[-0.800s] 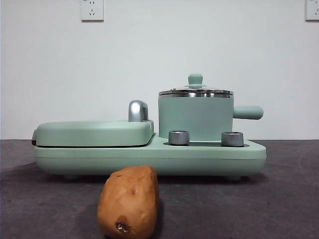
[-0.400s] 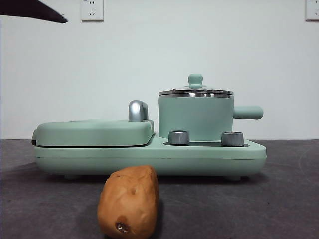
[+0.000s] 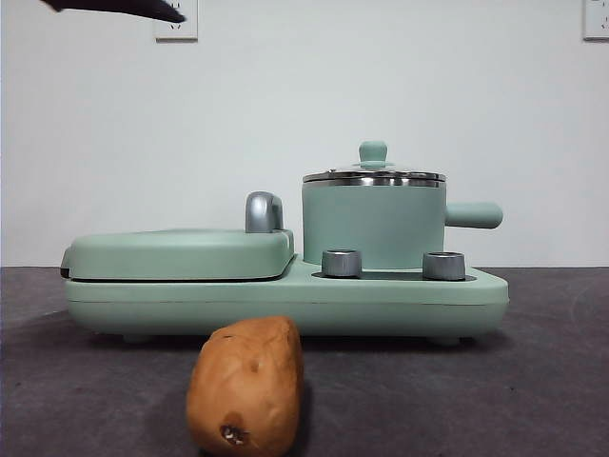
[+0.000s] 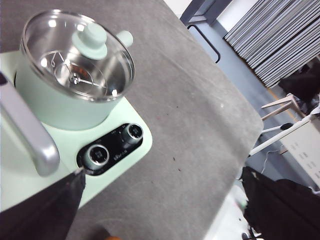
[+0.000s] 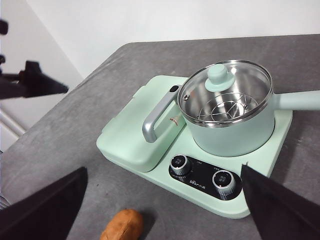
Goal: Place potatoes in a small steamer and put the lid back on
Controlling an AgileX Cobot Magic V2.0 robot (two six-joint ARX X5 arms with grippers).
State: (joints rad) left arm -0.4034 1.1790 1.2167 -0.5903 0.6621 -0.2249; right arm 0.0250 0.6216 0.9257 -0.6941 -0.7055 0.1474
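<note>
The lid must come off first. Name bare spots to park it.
Bare grey table beside the flat griddle cover, and past the steamer's handle side. Crowded: table in front, where the potato lies before the knobs.

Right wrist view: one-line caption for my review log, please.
Open right claw above the table; lid on the small steamer seated on the mint-green cooker base, potato lying in front.

Mint-green cooker base (image 3: 285, 300) on grey surface (image 3: 533, 400); flat griddle cover (image 3: 181, 252) left, chrome handle (image 3: 264, 211), two knobs (image 3: 342, 263) right; wall sockets (image 3: 176, 24) far behind.
</note>
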